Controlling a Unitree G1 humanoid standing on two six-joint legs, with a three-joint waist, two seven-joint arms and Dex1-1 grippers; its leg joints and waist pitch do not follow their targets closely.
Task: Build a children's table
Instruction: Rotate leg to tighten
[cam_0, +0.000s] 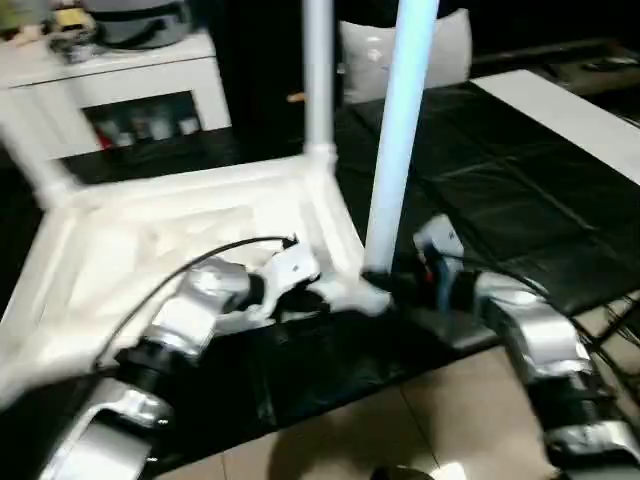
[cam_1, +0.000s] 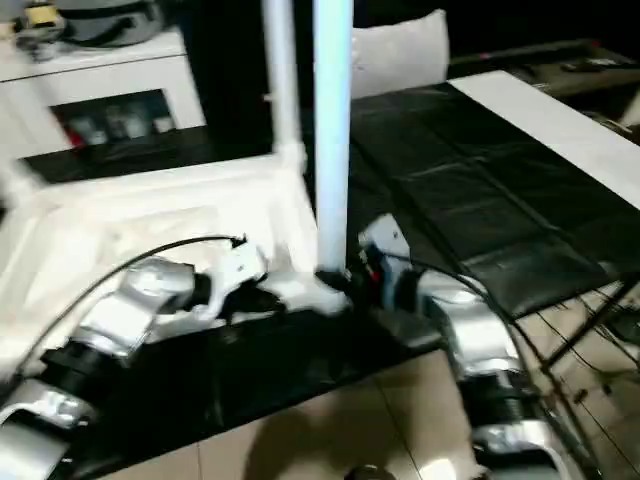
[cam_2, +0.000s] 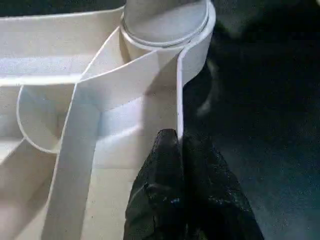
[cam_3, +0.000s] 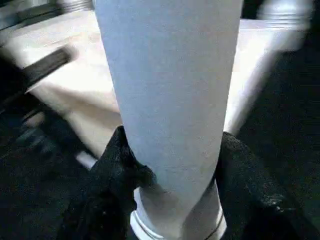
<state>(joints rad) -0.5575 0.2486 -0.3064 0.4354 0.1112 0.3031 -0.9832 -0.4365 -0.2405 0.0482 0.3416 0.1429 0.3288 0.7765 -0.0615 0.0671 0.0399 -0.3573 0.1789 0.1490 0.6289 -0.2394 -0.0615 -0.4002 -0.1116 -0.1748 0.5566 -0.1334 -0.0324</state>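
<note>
Nearest, both silver forearms reach forward and inward over the tiled floor (cam_0: 330, 440) onto the black mat (cam_0: 520, 200). The left tool (cam_2: 179, 142) lies low, its black fingers (cam_2: 165, 165) pressed together on the thin side wall of the upturned white table top (cam_0: 150, 250), just below a round corner socket (cam_2: 167, 22). The right tool (cam_3: 172, 165), wrist bent toward the left, pinches a white leg (cam_0: 400, 130) between its two fingers (cam_3: 112, 170) near its foot; that leg stands upright in the near right corner socket. Farther off, a second leg (cam_0: 318, 75) stands upright in the far right corner. Beyond, on the left, stands a white cabinet (cam_0: 120, 70).
</note>
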